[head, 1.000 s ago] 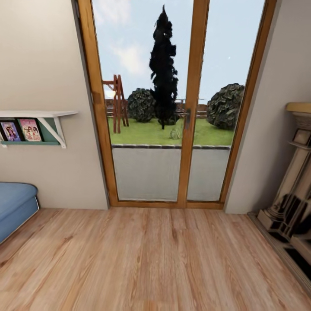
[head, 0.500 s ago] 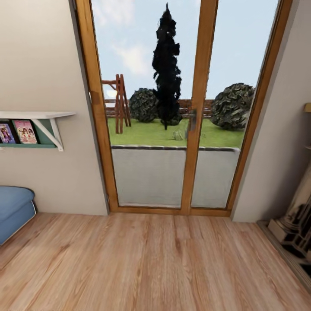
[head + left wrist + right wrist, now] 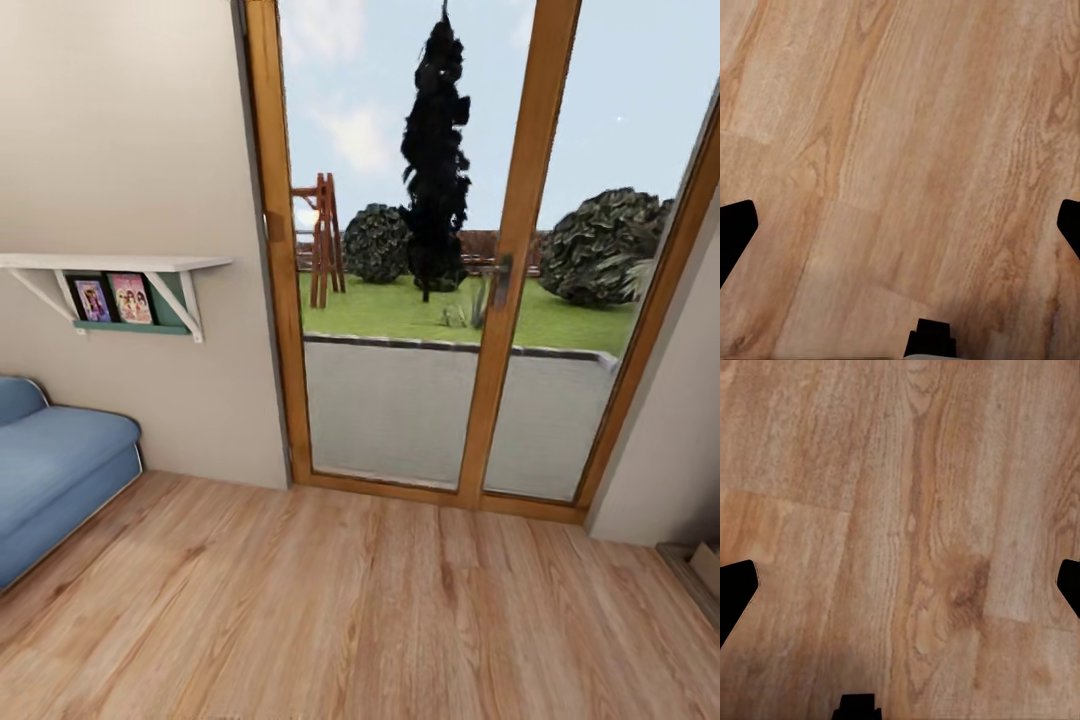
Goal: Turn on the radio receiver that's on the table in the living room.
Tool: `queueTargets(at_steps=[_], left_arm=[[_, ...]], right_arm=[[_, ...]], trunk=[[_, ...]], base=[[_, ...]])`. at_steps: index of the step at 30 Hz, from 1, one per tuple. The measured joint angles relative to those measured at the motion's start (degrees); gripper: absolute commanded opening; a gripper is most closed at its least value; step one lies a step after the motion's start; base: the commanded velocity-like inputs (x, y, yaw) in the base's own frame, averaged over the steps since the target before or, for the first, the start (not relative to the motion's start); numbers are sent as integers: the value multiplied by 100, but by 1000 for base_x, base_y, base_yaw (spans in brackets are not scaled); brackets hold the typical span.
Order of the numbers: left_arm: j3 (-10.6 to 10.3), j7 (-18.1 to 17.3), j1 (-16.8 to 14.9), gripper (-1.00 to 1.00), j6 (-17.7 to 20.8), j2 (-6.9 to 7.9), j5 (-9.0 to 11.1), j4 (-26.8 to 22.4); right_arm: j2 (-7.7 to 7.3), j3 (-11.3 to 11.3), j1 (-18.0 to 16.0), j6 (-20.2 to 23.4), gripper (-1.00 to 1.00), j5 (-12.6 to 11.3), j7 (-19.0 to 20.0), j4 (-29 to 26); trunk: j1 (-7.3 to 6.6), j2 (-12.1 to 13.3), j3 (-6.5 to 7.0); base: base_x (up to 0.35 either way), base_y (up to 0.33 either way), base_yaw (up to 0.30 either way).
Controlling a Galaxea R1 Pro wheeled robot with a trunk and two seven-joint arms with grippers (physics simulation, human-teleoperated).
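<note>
The radio receiver and the low grey table are out of view. In the head view I face the living room's wood-plank floor and one end of the blue sofa at the left. My left gripper hangs open over bare floor planks, its dark fingertips far apart with nothing between them. My right gripper is open in the same way over the floor, fingertips wide apart.
A wood-framed glass door to the garden stands straight ahead. A white wall shelf with small pictures hangs above the sofa on the beige wall. A corner of a fireplace base shows at the far right.
The camera has turned left: the door has slid right in the picture, more of the sofa and shelf shows, and the fireplace has almost left the right edge.
</note>
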Motion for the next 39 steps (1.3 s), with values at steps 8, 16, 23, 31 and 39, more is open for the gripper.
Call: queueTargets(at_steps=[8,16,23,31,39], left_arm=[[0,0,1,100,0,-2,-5,0],[0,0,1,100,0,-1,-6,0],[0,0,3,100,0,-6,-7,0],[0,0,0,100,0,-1,-7,0],[0,0,1,100,0,0,-5,0]], right_arm=[[0,0,0,0,100,0,0,0],[0,0,-1,0,100,0,0,0],[0,0,0,0,100,0,0,0],[0,0,1,0,100,0,0,0],[0,0,-2,0,100,0,0,0]], trunk=[[0,0,0],[0,0,0],[0,0,0],[0,0,0],[0,0,0]], base=[[0,0,295],[0,0,295],[0,0,295],[0,0,295],[2,0,295]])
